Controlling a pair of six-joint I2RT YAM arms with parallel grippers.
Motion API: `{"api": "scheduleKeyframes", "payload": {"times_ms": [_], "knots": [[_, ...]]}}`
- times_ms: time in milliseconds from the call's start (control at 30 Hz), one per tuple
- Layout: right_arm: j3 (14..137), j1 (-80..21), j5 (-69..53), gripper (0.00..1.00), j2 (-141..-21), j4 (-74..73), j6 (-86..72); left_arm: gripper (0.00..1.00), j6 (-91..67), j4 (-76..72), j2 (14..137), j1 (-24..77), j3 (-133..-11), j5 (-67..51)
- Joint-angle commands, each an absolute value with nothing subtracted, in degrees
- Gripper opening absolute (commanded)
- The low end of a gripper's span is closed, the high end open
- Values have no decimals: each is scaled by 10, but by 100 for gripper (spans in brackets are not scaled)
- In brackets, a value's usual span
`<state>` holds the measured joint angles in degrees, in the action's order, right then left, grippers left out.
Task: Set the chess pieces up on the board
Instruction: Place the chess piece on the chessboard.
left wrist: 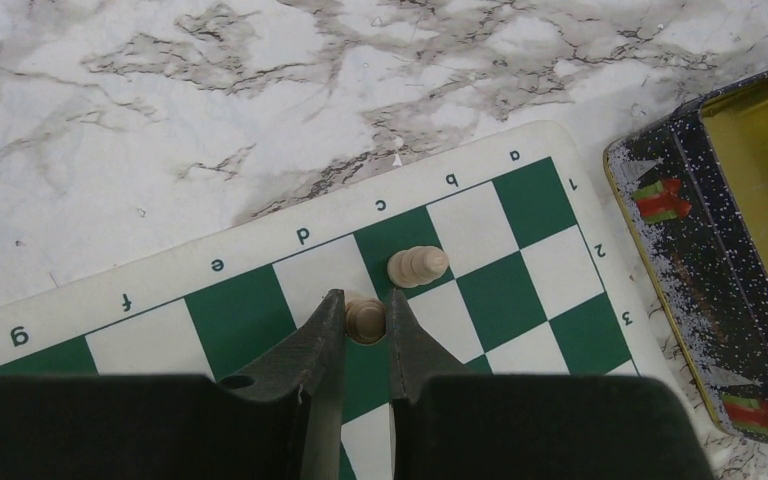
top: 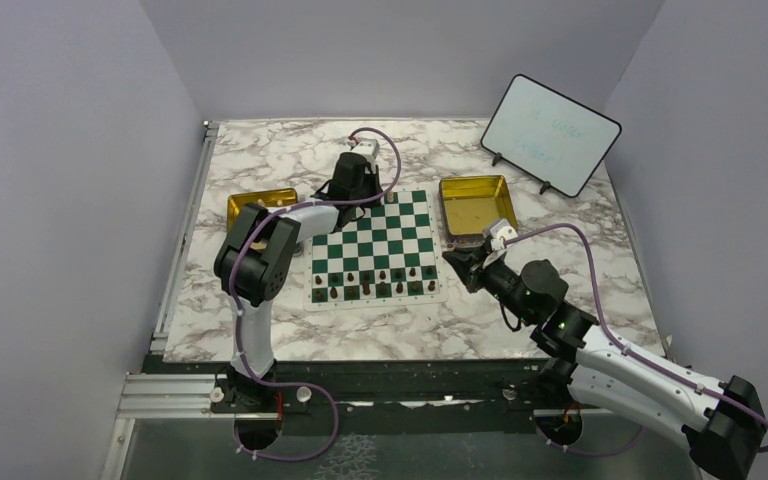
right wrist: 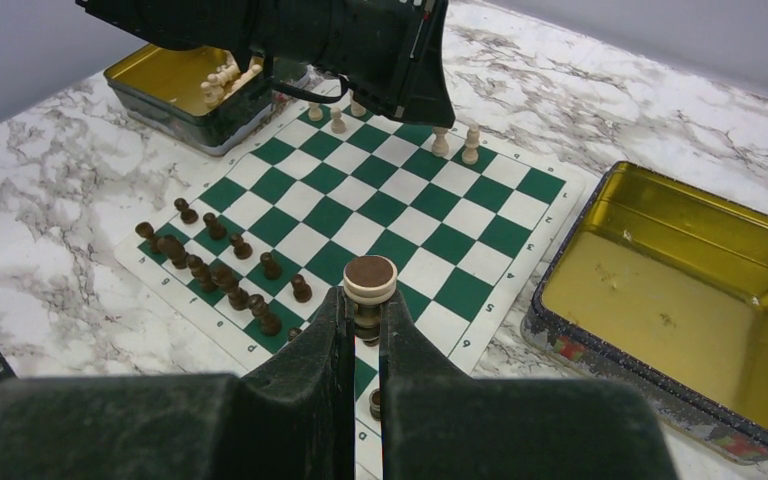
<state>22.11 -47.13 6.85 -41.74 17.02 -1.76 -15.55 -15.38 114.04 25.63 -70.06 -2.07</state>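
Green-and-white checked board mat (top: 375, 235): dark brown pieces (right wrist: 270, 266) on its near rows, cream pieces (right wrist: 441, 142) on the far row. Left gripper (left wrist: 365, 305) clamped on a small cream piece (left wrist: 365, 322) at the board's far edge. Right gripper (right wrist: 366, 300) clamped on a brown piece (right wrist: 370, 276) high above the board's right edge. Gold metal tin (top: 475, 205) just right of the board.

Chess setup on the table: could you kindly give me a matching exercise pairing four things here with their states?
Things:
1. left gripper
2. right tray
3. left tray
4. dark pieces

States:
A. empty
B. standing on the board's rows nearest the arms
C. closed on a cream piece
D. holding cream pieces

Pairs: 1-C; 2-A; 3-D; 4-B
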Motion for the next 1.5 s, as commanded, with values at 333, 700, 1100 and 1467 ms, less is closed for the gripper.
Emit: {"api": "scheduleKeyframes", "payload": {"times_ms": [333, 700, 1100, 1467], "knots": [[234, -468, 86, 8, -413, 170, -6, 13, -134, -171, 1154, 261, -717, -9], [233, -468, 86, 8, -406, 163, -8, 8, -116, -170, 1155, 261, -727, -4], [232, -469, 87, 8, -402, 162, -6, 8, -120, -169, 1155, 261, -732, 9], [232, -468, 87, 8, -402, 163, -5, 10, -119, -169, 1163, 261, -729, 7]]}}
